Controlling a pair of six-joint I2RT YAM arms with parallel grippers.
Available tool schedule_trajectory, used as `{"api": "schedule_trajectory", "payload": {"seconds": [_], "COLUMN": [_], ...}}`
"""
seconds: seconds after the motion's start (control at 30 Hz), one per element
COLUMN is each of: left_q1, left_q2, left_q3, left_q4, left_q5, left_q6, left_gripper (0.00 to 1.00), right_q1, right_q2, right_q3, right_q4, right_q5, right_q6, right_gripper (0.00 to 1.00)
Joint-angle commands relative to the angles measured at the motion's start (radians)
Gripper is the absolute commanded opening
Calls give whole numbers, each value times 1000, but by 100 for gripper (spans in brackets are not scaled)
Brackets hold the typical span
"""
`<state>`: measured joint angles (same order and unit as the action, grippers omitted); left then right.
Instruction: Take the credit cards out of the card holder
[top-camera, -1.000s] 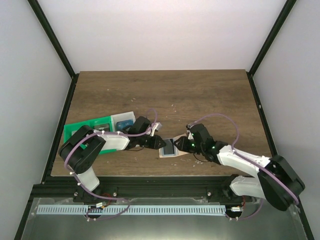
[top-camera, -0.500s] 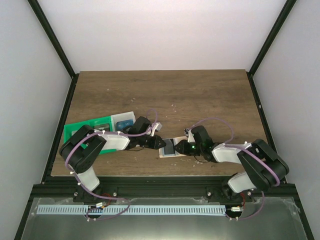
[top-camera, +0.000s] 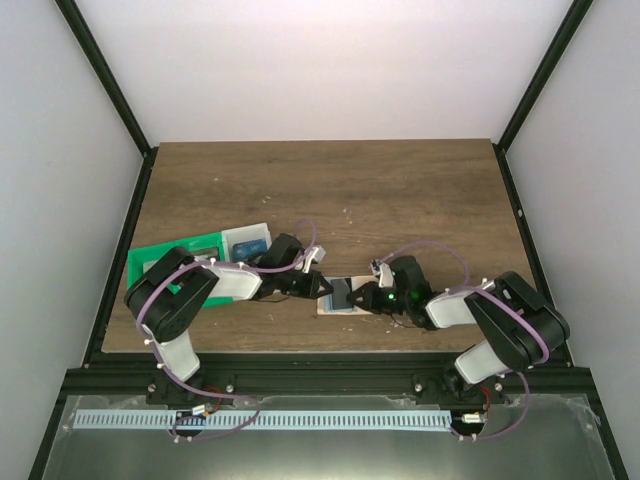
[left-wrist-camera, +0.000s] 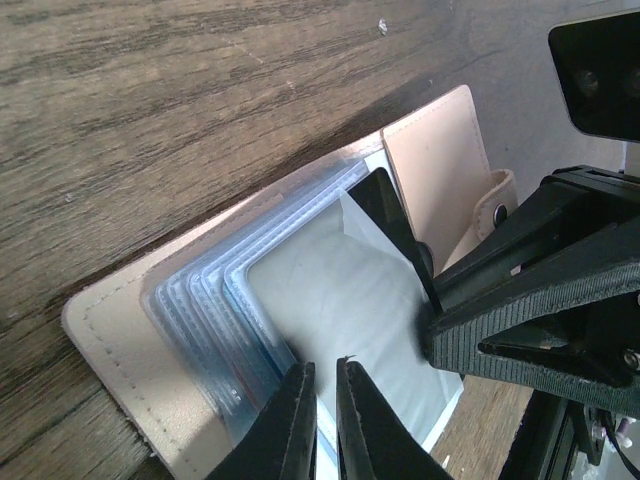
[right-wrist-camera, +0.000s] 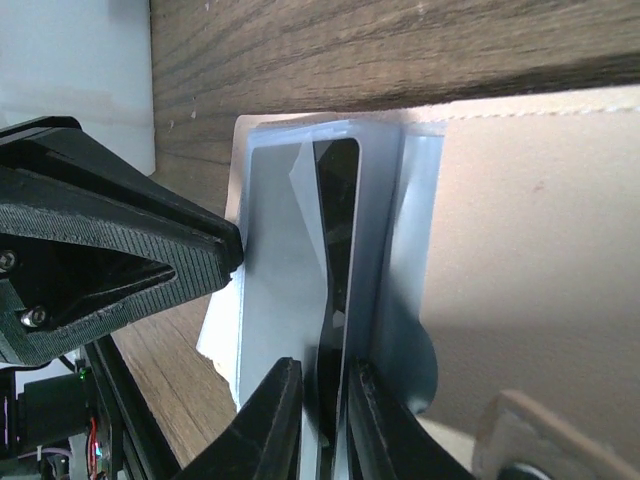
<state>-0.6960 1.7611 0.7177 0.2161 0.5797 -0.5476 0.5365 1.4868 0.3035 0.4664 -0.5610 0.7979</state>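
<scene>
Left pincer (left-wrist-camera: 326, 420): narrow, nipping the clear sleeve edge of the card holder (left-wrist-camera: 440, 150). Right pincer (right-wrist-camera: 322, 420), directly opposite: narrow, closing on a dark credit card (right-wrist-camera: 335, 230) still in its sleeve. Holder lies open on the surface (left-wrist-camera: 150, 100).

Bright, even overhead light; the white walls (top-camera: 320, 70) nearly wash out, and the tabletop (top-camera: 400, 190) carries only soft shadows. Wrist views are sharp mid-frame, while the left claw (left-wrist-camera: 325, 372) at the bottom edge looks perhaps slightly blurred.
</scene>
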Motion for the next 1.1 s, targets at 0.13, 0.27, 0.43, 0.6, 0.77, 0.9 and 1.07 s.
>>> {"api": "schedule_trajectory", "payload": {"seconds": [0.13,0.27,0.43,0.6,0.77,0.9,1.07], "left_q1": [-1,-1,-1,-1,0,0,0], "left_q2": [23,30,31,32,40,43,45], "left_q3": [2,0,-2,-3,-6,-6,-8], "left_q4": [-18,-19,-16,-20,-18,-18,-15], "left_q5": [-26,-32,-37,-50,-50,-55,-65], "left_q6": [15,17,15,21,22,23,24], "left_gripper": [9,10,10,10,10,10,10], "right_q1": [-26,-31,-37,-45,-60,-65,-76], "right_q2": [-23,-38,-34,-46,-50,-58,-65], "right_q3": [-25,-26,-30,-35,-43,-52,-55], "right_q4": [52,40,47,44,38,38,28], "right_q5": [-37,-46,-57,-57,-67,-70,-70], "right_q6": [18,16,16,16,17,16,18], "right_gripper": [13,12,2,0,7,1,1]}}
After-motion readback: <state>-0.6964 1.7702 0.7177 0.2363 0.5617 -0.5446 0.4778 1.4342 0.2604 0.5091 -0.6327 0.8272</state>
